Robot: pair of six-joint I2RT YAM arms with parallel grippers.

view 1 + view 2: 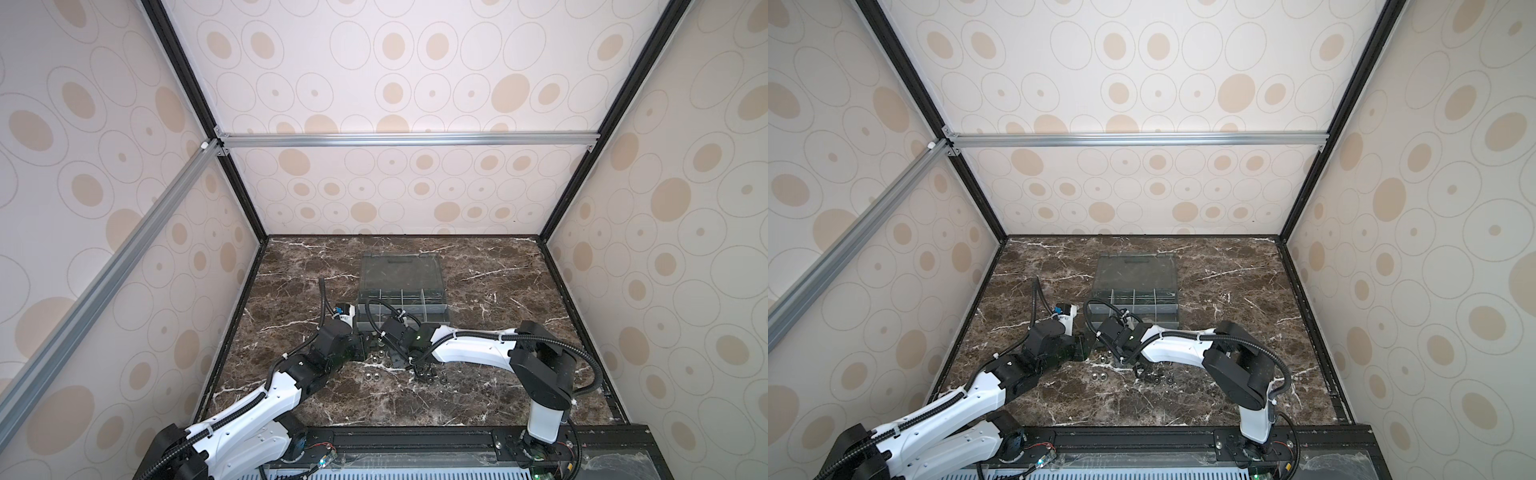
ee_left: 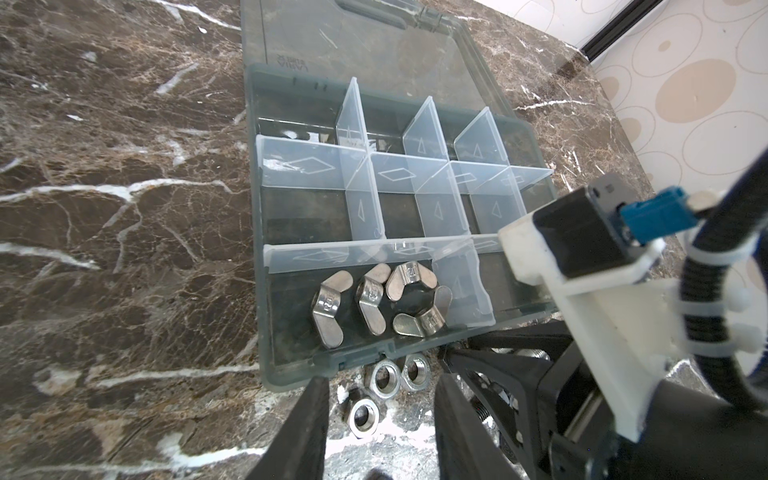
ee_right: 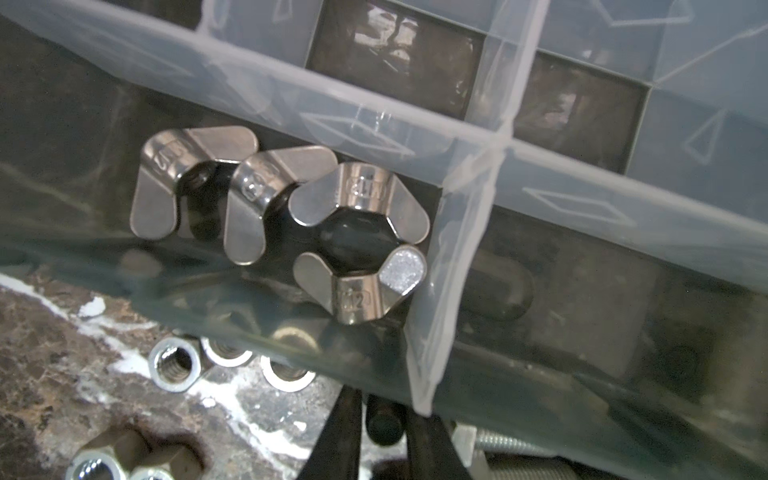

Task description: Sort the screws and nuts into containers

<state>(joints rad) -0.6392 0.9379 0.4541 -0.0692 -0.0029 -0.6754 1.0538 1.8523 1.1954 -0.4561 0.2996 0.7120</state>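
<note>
By box [image 2: 286, 376] edge, right tool [image 3: 384, 411] pinching screw [image 3: 384, 428]

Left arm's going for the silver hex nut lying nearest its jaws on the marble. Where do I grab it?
Grip the silver hex nut across two opposite outer flats, coming straight down from above: it seems to lie flat, bore up, with two more hex nuts close beside it.

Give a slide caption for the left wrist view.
Four wing nuts lie in one box compartment; hex nuts wait outside.
</note>
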